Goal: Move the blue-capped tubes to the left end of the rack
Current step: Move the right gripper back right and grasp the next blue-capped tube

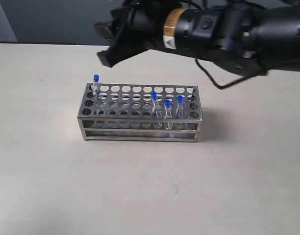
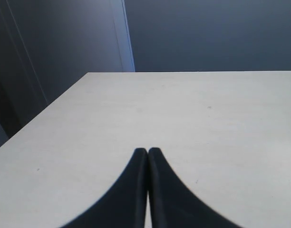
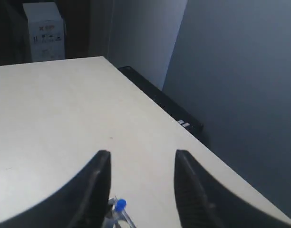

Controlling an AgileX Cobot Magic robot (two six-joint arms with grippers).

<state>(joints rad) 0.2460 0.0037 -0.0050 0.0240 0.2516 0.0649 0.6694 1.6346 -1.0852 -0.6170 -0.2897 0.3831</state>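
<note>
The steel rack [image 1: 140, 128] stands mid-table. One blue-capped tube [image 1: 96, 84] stands in a back hole at its left end. Three more blue-capped tubes [image 1: 154, 100], [image 1: 167, 108], [image 1: 180, 104] stand in holes near the right end. My right arm reaches across from the right. Its gripper [image 1: 103, 43] hangs open above and behind the rack's left end, holding nothing. In the right wrist view the open gripper [image 3: 143, 154] has the left-end tube's blue cap [image 3: 120, 205] below it, close to one finger and apart from both. My left gripper [image 2: 148, 151] is shut and empty over bare table.
The pale table [image 1: 150, 196] runs all round the rack. Its far edge meets a dark wall. The right wrist view shows a white box [image 3: 44, 32] past the table and a black strip [image 3: 160, 99] along the table's edge.
</note>
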